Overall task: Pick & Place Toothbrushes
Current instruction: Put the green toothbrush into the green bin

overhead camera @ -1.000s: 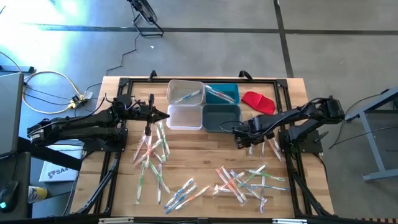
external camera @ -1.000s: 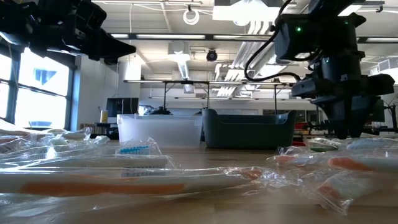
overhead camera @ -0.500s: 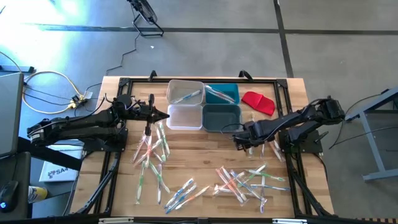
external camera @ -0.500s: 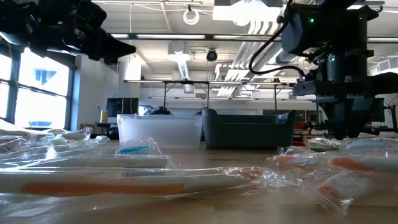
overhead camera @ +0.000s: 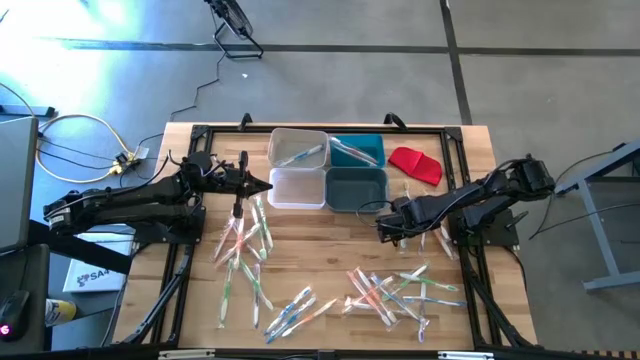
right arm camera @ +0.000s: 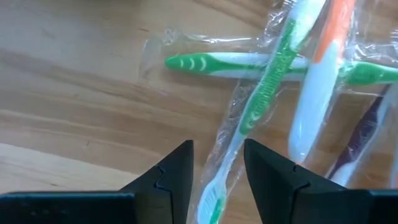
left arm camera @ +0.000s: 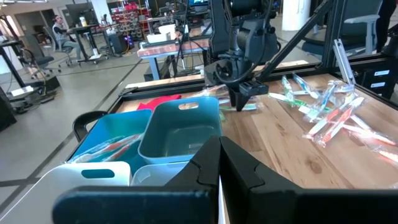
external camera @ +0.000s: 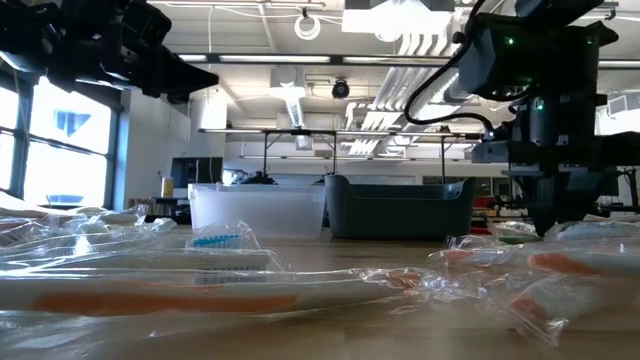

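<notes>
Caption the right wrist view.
Open right gripper straddling a wrapped green toothbrush on the wooden table.

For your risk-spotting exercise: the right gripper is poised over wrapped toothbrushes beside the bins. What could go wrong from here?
1. The right gripper stands open astride a green toothbrush that crosses others in crinkled wrap; closing might catch two at once.
2. The clear wrap looks slippery, so the brush might slide out during a lift.
3. The dark bin stands close beside the gripper; a swing toward it could knock its wall.
</notes>
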Action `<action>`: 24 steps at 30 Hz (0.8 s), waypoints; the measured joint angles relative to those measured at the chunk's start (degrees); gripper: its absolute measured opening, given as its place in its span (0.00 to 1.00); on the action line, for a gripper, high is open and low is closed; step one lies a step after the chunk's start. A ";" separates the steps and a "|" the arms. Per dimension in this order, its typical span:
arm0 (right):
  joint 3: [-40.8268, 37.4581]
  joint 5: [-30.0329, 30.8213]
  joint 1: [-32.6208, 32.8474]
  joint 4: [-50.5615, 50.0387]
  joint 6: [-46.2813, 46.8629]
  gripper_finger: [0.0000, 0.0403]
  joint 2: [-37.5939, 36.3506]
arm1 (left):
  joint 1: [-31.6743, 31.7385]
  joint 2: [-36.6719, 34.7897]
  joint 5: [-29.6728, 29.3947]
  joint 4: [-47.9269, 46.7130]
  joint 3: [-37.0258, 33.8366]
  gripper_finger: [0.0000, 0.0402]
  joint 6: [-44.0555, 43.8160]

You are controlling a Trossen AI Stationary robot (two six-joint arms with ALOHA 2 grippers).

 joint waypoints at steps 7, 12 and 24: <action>-0.09 0.04 0.00 -1.88 -0.02 0.33 0.00 | 0.00 0.00 -0.01 -0.01 0.00 0.00 0.00; -0.09 0.04 0.00 -1.79 -0.04 0.33 0.19 | 0.00 0.00 0.00 -0.01 0.00 0.00 0.00; 0.13 -1.01 0.00 -0.98 -1.75 0.31 5.33 | 0.00 0.00 -0.01 -0.01 0.00 0.00 0.00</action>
